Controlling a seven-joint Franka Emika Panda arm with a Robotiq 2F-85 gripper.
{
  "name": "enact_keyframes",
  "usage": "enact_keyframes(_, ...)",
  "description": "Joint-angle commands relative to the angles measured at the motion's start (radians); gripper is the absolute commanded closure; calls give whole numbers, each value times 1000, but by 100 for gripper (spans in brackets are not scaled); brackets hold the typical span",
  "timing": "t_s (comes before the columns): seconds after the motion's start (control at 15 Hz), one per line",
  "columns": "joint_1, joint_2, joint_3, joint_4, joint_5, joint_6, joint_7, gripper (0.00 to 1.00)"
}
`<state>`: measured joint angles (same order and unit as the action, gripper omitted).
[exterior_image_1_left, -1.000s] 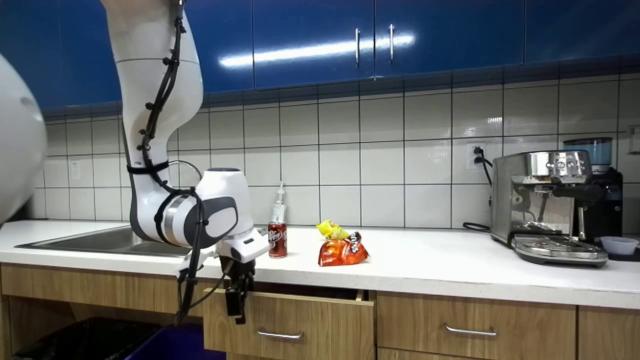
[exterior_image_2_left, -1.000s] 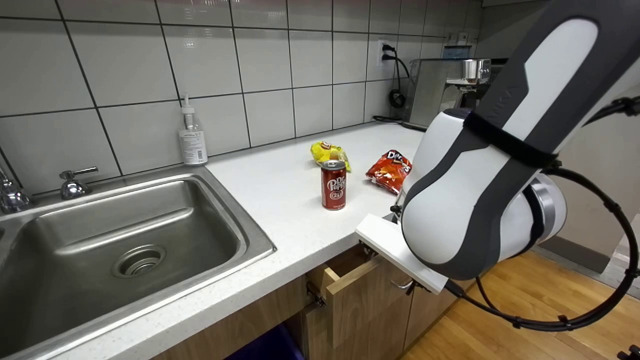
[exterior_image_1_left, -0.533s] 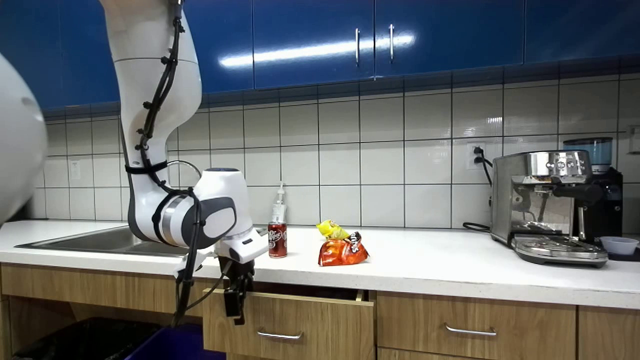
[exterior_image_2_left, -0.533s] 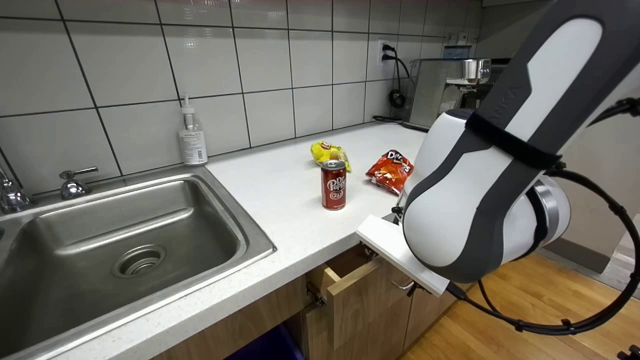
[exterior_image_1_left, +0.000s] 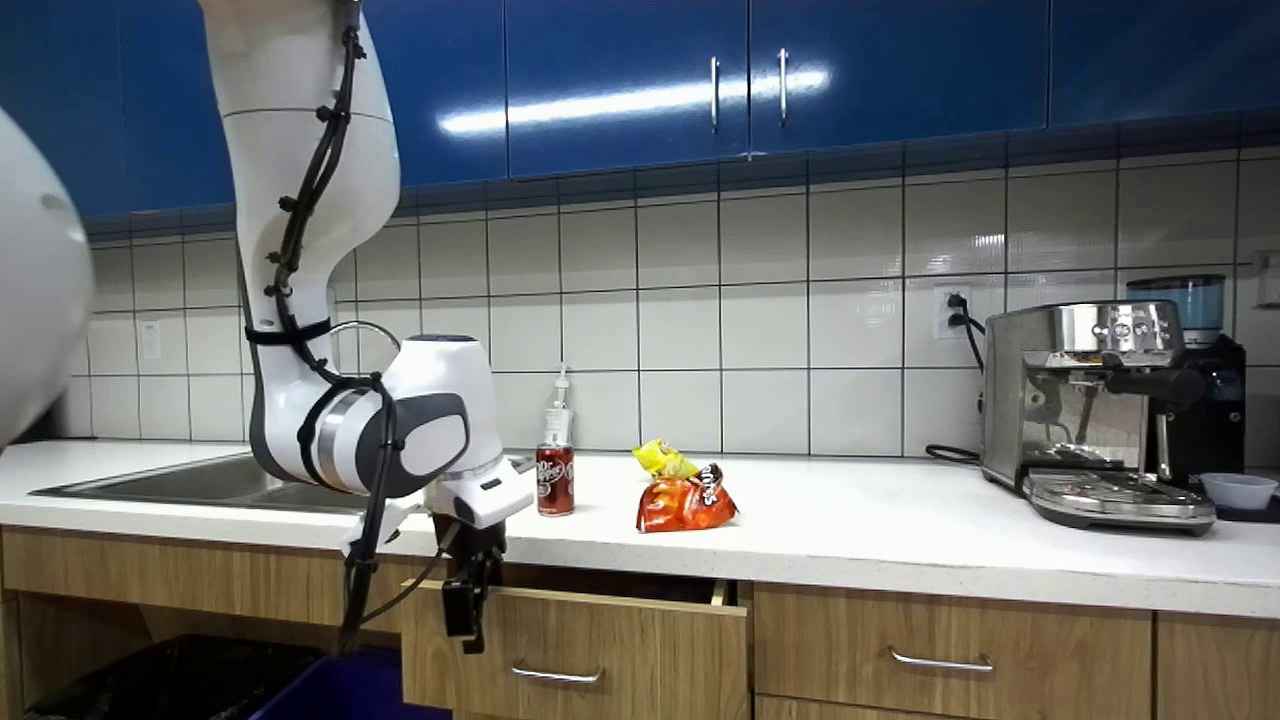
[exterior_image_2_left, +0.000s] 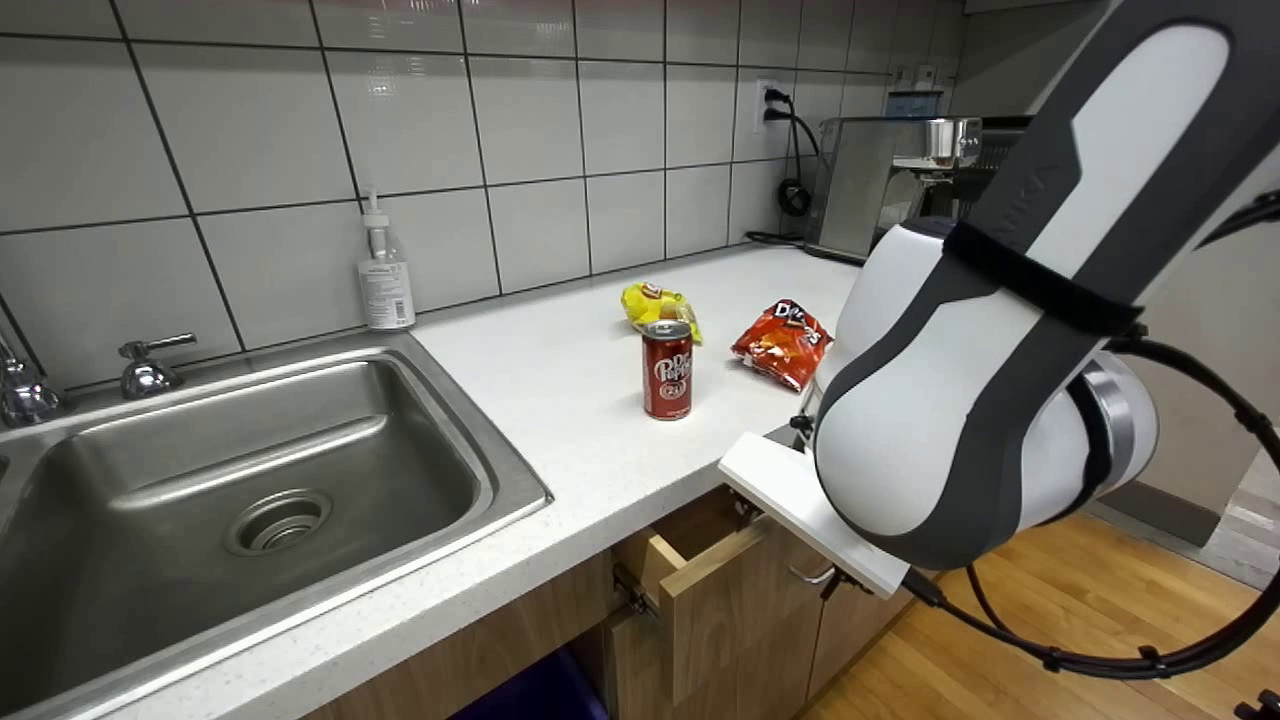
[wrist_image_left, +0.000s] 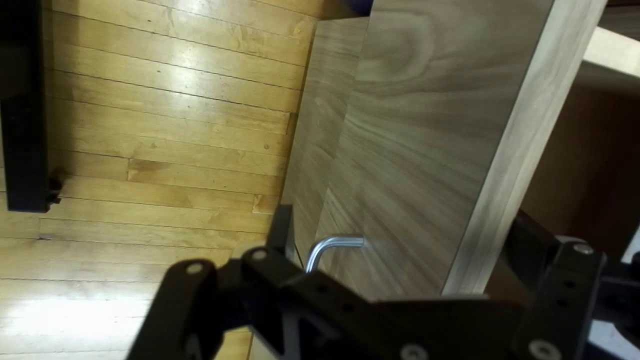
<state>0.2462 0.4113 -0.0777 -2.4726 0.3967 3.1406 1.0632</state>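
Observation:
A wooden drawer (exterior_image_1_left: 640, 650) below the white counter stands partly pulled out. My gripper (wrist_image_left: 405, 237) is open and straddles the drawer front's top edge: one finger (wrist_image_left: 281, 227) hangs outside, the other (wrist_image_left: 530, 245) dips inside, close to the inner face. Whether that finger touches the wood is hard to tell. The metal handle (wrist_image_left: 335, 242) shows between the fingers, not gripped. On the counter, a red Dr Pepper can (exterior_image_2_left: 667, 370) stands upright near a red Doritos bag (exterior_image_2_left: 783, 345) and a yellow chip bag (exterior_image_2_left: 655, 303). In an exterior view the arm hides the gripper.
A steel sink (exterior_image_2_left: 400, 470) lies to one side of the can, with a soap bottle (exterior_image_2_left: 386, 280) behind it. An espresso machine (exterior_image_1_left: 1100, 410) stands farther along the counter. Blue cabinets (exterior_image_1_left: 620, 60) hang above; a purple bin (exterior_image_1_left: 350, 690) sits beside the drawer.
The arm and gripper have shifted slightly outward, away from the counter. The drawer has slid out a little with them. Can and bags have not moved.

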Motion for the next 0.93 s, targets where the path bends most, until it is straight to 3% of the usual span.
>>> enact_keyframes(0.0,2,-43,12,-43,14,-28,17,0)
enact_keyframes(0.87,8,-52,31,-70,38,-9,59,0)
